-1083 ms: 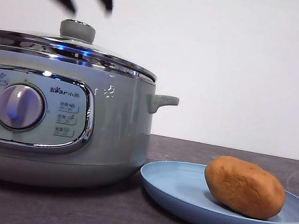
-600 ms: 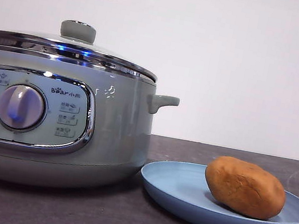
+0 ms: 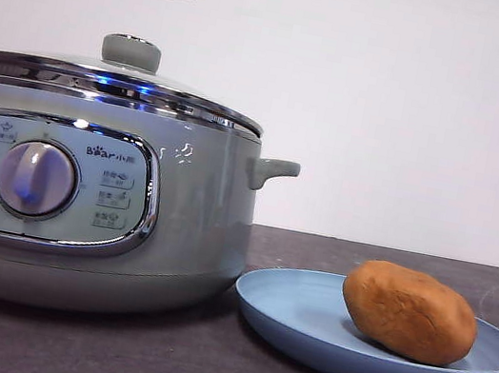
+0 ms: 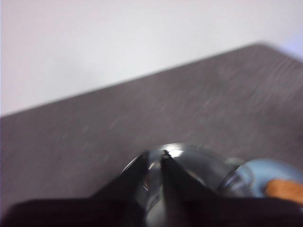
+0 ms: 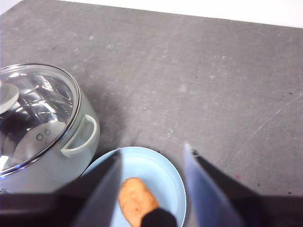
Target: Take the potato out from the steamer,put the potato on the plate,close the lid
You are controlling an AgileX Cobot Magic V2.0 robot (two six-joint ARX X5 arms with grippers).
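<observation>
Potato (image 3: pixel 409 312) lies on the blue plate (image 3: pixel 303 322), just beside the steamer (image 3: pixel 194 225) with its lid (image 3: pixel 127 68) on. Left gripper (image 4: pixel 154 153), jaws nearly together, is above the lid; right gripper (image 5: pixel 154 156), jaws apart and empty, hangs over the plate.

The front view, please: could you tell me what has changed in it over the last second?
The dark gripper that hung above the lid a second ago has gone up out of the front view; it was already gone half a second ago. The lid sits shut on the steamer, and the potato lies on the plate, all unmoved.
</observation>
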